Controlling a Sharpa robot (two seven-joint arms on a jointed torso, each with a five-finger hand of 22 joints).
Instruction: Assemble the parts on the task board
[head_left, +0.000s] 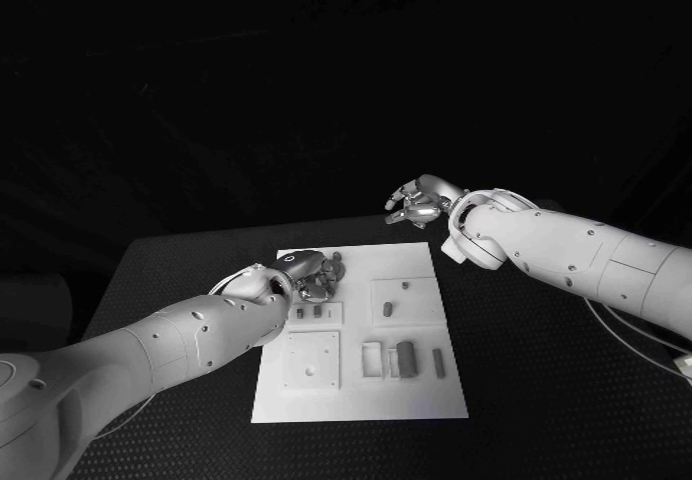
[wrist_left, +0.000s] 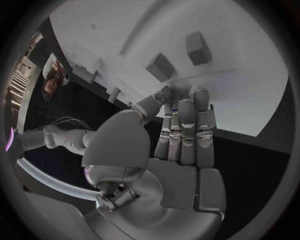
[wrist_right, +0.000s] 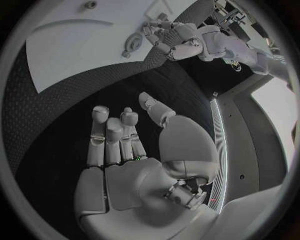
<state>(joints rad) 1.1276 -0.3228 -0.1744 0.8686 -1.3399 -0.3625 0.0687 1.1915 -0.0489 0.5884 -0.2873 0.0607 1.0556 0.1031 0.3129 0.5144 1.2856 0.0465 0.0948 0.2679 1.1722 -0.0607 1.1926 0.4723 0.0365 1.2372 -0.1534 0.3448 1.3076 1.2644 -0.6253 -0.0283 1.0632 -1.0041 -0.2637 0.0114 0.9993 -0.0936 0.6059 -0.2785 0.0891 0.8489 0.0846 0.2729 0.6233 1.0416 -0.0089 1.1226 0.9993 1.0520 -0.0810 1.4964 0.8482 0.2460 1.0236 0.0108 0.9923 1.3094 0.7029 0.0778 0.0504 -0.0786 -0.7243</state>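
Left hand (head_left: 307, 272) low over the far-left part of the task board (head_left: 418, 395), fingers (wrist_left: 187, 135) stretched out side by side and pointing down at the white surface, nothing held between them. Fingertips just short of two small grey parts (wrist_left: 161, 66) that stand on the board in the left wrist view; touching or not, cannot tell. In the head view, a couple of small dark parts (head_left: 309, 312) right beside the hand, toward the robot.

Right hand (head_left: 420, 204) off the board, above the black table (head_left: 534, 380) past the board's far right corner, well apart from the parts. Fingers (wrist_right: 112, 137) extended and loosely apart in the right wrist view, thumb out to the side, palm bare, nothing gripped.

Elsewhere on the board: one small part (head_left: 389, 308) in a square panel at the middle right, with a smaller dark piece (head_left: 405, 286) beyond it. Nearer the robot, a square plate (head_left: 310, 361) on the left side and a row of upright blocks (head_left: 405, 359) on the right side, a slim dark piece (head_left: 438, 363) last in the row.
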